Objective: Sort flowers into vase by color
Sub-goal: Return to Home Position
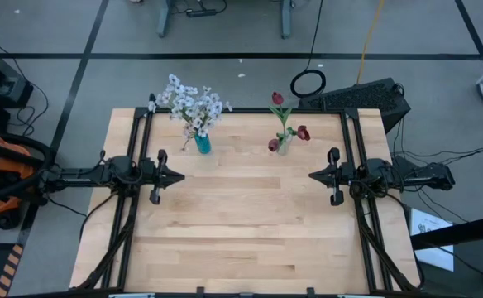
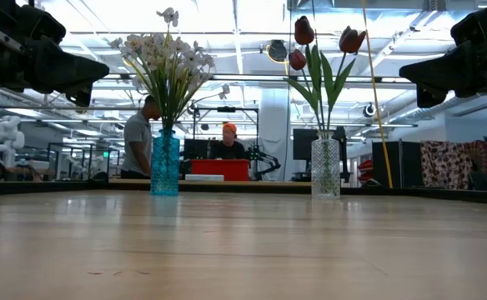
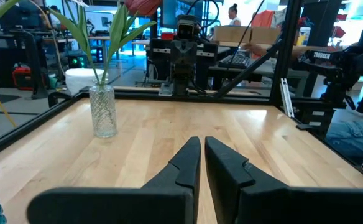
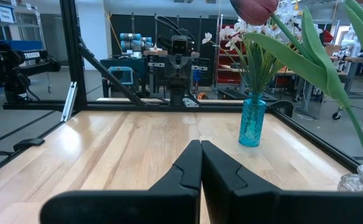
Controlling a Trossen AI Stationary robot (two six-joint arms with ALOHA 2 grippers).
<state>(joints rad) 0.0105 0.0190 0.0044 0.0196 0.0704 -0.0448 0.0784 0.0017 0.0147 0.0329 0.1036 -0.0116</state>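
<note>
You've L gripper [image 1: 178, 175] twd bench [image 1: 241, 240] left edge, R gripper [image 1: 314, 175] twd right edge, both clenched, empty. Near far edge: white sprays [image 1: 193, 103] in blue vase [image 1: 203, 146], tulips [image 1: 279, 98] in clear vase [image 1: 284, 147].

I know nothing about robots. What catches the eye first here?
Two bouquets on the wooden table: white blossoms in a blue vase on the left arm's side, dark red tulips in a clear vase on the right arm's side. The left gripper and right gripper face each other mid-table, empty, jaws shut.
</note>
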